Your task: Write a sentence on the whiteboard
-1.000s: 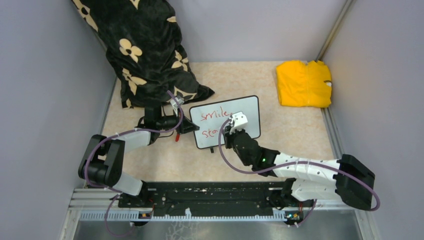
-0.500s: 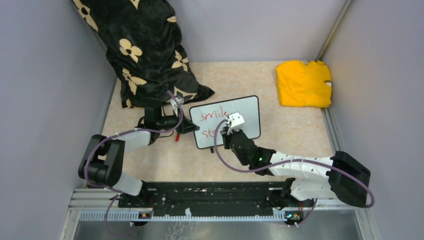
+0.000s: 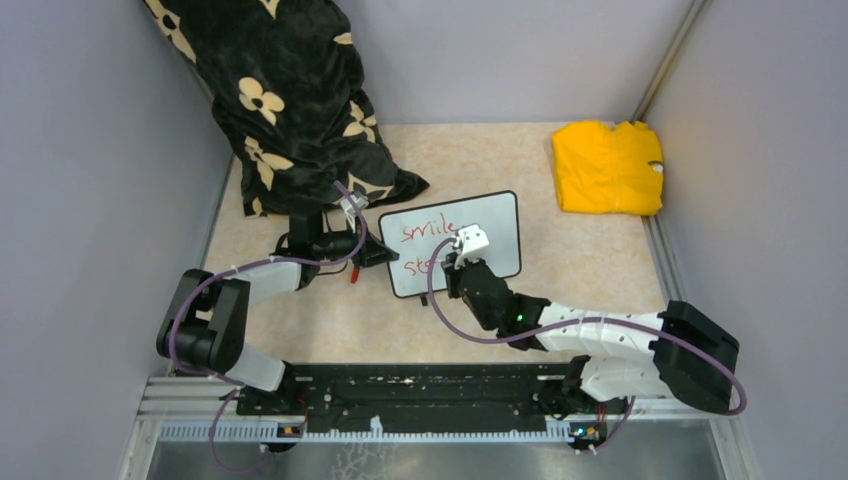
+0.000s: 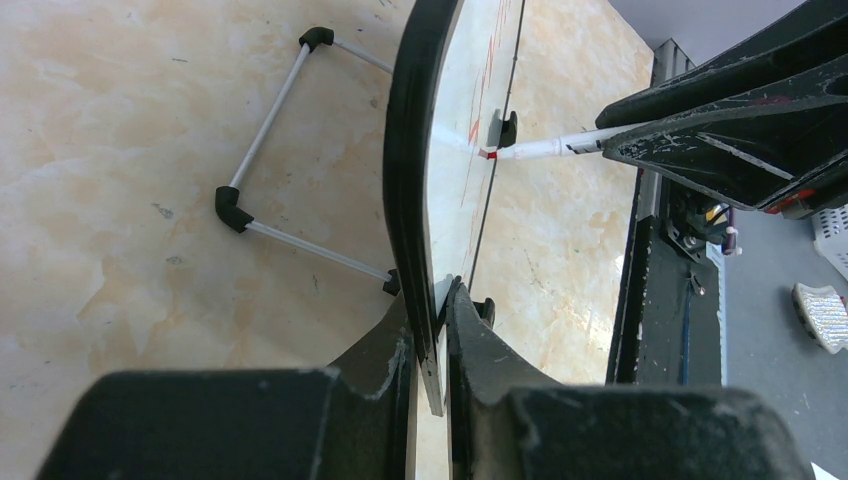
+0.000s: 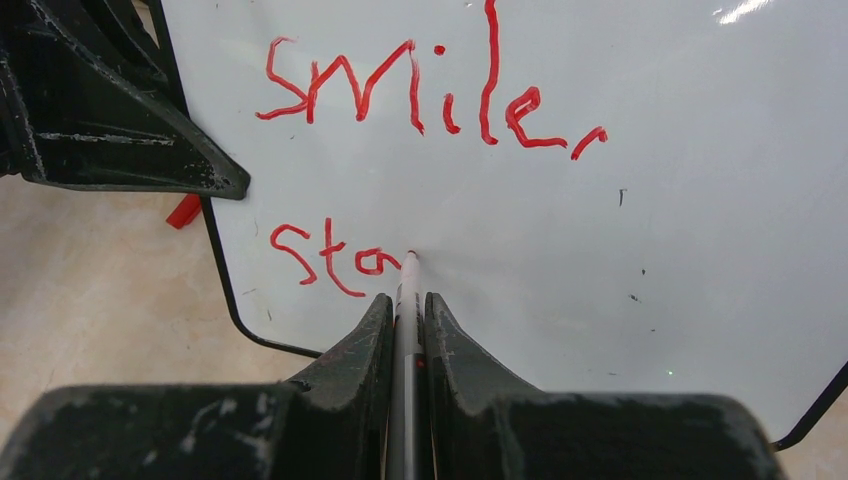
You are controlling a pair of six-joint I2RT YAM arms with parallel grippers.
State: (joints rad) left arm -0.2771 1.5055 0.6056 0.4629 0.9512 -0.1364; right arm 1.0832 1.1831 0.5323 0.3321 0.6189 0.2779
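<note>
whiteboard long axis left-right, face toward arms; marker tip touching it.

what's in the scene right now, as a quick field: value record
whiteboard: mid table, between the two arms
writing: red; top line "smile,", second line so far "sta"
left gripper: shut on the whiteboard's left edge
right gripper: shut on a marker
marker: tip on the board just after "sta"
other items: yellow cloth far right; black floral fabric far left
</note>
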